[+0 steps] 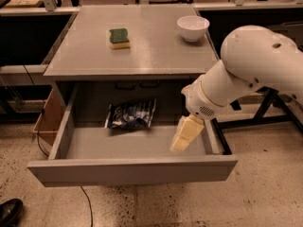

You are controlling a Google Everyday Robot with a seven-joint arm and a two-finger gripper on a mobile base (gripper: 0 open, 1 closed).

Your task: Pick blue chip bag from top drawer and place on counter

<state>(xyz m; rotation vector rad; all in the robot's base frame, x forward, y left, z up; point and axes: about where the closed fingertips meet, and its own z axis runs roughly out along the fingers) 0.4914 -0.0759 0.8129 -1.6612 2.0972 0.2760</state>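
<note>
Camera view: tool [180,145] at top drawer [132,170] right-front, I can't tell its opening; blue chip bag [131,115] at drawer's back, left-centre, long axis crosswise.

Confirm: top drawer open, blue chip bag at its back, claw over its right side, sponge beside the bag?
No. The sponge lies on the counter, not in the top drawer. The camera view shows the rest holds: blue chip bag at the back, claw over the right side.
</note>
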